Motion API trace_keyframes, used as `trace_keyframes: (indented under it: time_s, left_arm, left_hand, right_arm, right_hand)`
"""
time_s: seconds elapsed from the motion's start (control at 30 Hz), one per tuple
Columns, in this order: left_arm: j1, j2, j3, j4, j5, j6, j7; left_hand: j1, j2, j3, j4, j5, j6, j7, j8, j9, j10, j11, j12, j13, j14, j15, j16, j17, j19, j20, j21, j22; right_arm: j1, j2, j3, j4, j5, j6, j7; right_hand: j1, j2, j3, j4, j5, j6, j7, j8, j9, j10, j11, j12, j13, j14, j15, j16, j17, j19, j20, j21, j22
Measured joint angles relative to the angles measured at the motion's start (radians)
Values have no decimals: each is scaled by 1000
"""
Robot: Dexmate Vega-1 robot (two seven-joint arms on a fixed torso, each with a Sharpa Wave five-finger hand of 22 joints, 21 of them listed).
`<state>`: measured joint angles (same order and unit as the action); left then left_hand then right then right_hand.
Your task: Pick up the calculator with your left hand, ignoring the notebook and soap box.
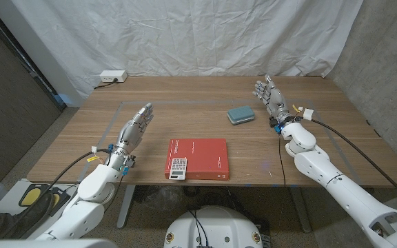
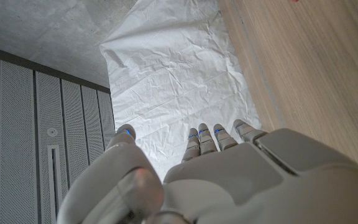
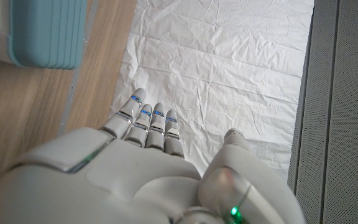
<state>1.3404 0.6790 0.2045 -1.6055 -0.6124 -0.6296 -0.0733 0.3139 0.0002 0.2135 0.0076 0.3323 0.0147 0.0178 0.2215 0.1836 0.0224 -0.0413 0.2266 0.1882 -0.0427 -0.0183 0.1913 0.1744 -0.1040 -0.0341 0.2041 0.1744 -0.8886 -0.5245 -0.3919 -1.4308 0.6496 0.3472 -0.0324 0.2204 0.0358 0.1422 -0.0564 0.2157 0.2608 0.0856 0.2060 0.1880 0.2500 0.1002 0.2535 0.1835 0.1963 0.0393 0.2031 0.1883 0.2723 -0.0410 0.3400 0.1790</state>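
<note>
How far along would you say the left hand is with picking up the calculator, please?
Nothing looks done yet. The calculator lies on the red notebook's near-left corner, untouched. The left hand is open, fingers extended, apart from it to the left. The right hand is open beside the teal soap box. The reach, grasp and lift all remain.

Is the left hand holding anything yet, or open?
Open. The left hand holds nothing, fingers extended, well left of the calculator lying on the notebook.

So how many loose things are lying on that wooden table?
4: a small white calculator atop the red notebook's near left corner, a teal soap box farther right, a white box at the far left corner.
</note>
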Motion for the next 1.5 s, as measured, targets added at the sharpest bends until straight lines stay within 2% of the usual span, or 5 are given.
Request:
trace_keyframes:
  time_s: [0.63, 1.5]
  left_arm:
    - [78, 2, -38, -28, 41, -84, 18]
    - [153, -30, -60, -38, 113, -184, 39]
  left_hand:
    - [12, 4, 2, -7, 0, 5, 5, -4, 0, 9, 2, 0, 0, 16, -6, 0, 0, 5, -5, 0, 0]
    - [21, 5, -1, -10, 0, 14, 4, -4, 0, 12, -2, -5, 0, 16, -6, 0, 0, 11, 0, 0, 0]
  right_arm:
    - [2, 8, -5, -4, -4, 2, -7]
    - [-13, -2, -5, -26, -5, -2, -12]
  right_hand:
    - [5, 5, 0, 0, 0, 0, 0, 0, 0, 0, 0, -6, 0, 0, 0, 0, 0, 0, 0, -3, 0]
    - [5, 5, 0, 0, 0, 0, 0, 0, 0, 10, -2, -6, 0, 0, 0, 0, 0, 6, 5, -11, 0]
